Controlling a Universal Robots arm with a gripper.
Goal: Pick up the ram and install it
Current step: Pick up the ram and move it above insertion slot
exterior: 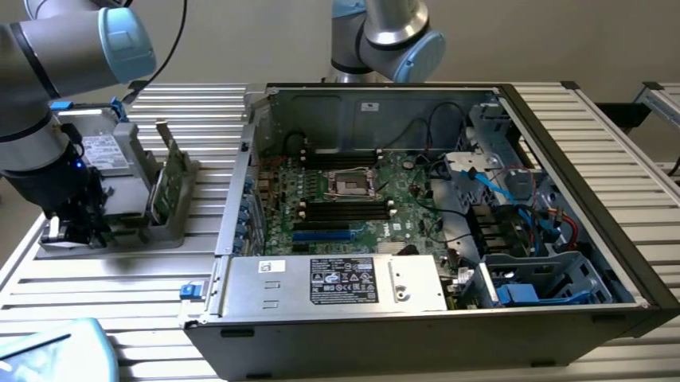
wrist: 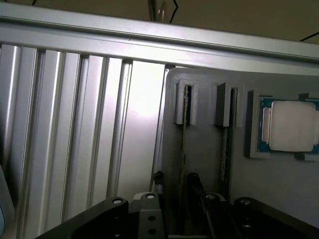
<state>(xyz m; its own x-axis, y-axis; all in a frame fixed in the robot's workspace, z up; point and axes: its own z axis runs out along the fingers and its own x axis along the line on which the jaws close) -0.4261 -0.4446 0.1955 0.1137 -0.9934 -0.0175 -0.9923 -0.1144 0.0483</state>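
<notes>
Green ram [exterior: 165, 179] stands in grey holder [exterior: 159, 239] at frame left, gripper [exterior: 75, 227] low beside it, fingers [wrist: 194, 186] spread and pinching nothing, so we mark pickup and install into case [exterior: 404, 342] both undone.

The arm [exterior: 43, 56] is silver-grey with pale blue joint caps. At its six o'clock, the black gripper [exterior: 80, 231] carries round screws.

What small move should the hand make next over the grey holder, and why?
Probably closing the fingers on the stick. In the wrist view the hand is open and holds nothing, lined up with the ram that stands on edge nearer the side of the grey holder. How high it is relative to the stick, I cannot tell, so closing now is only my best guess.
</notes>
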